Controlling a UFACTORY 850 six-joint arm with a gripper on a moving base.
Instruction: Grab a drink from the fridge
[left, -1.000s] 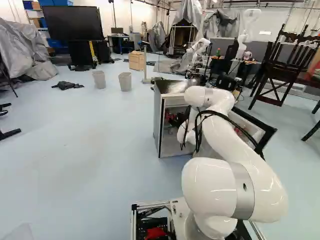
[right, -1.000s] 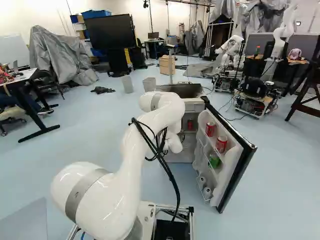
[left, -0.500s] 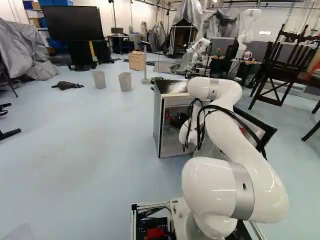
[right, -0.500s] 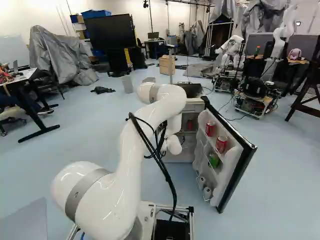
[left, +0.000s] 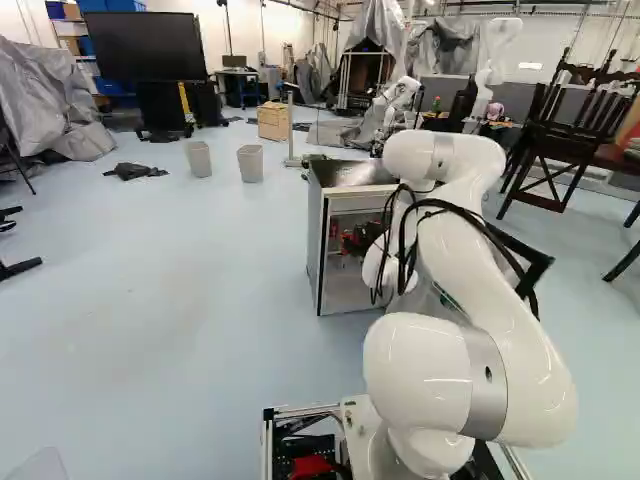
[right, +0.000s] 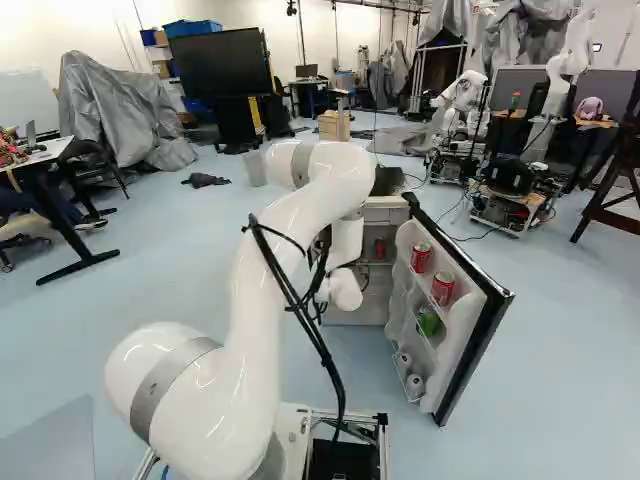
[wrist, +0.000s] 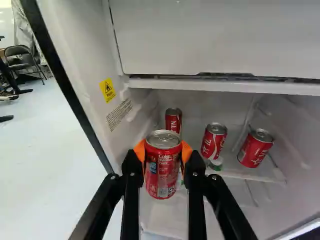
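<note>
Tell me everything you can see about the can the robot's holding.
The can is red and cylindrical, apparently metal, with white lettering, a small blue patch, a barcode low on its side and a silver top that looks unopened. It stands roughly upright in the hand, its upper part pinched from both sides by the orange pads. It is in front of the open fridge's inside, nearer the wrist camera than three other red cans, and appears to touch only the pads.
</note>
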